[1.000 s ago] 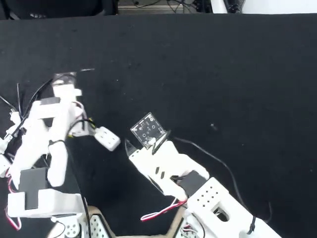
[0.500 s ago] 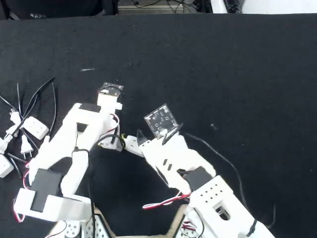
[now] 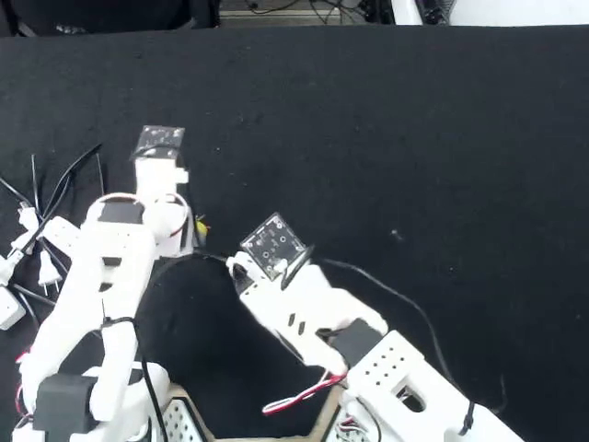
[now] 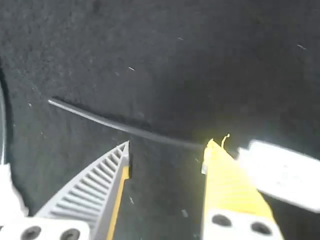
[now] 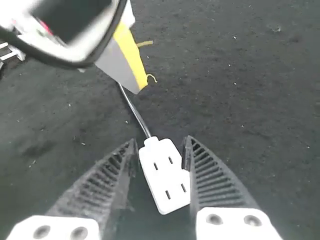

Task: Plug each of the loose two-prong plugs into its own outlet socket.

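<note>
Left gripper (image 4: pixel 167 145) has backed off, fingers wide and empty | right gripper (image 5: pixel 160 145) fingers now clasp outlet socket (image 5: pixel 165 182) | handover looks done, plugging next.

The black table (image 3: pixel 414 138) is taken from high above, looked down on from the near side, with both arms in frame. The left wrist view is aimed close past the left gripper (image 4: pixel 167 145) at the cloth. The right wrist view is held tight over the right gripper (image 5: pixel 160 141). The white socket block (image 5: pixel 165 180) and its cord (image 5: pixel 134 112) are shared by both wrist views.
</note>
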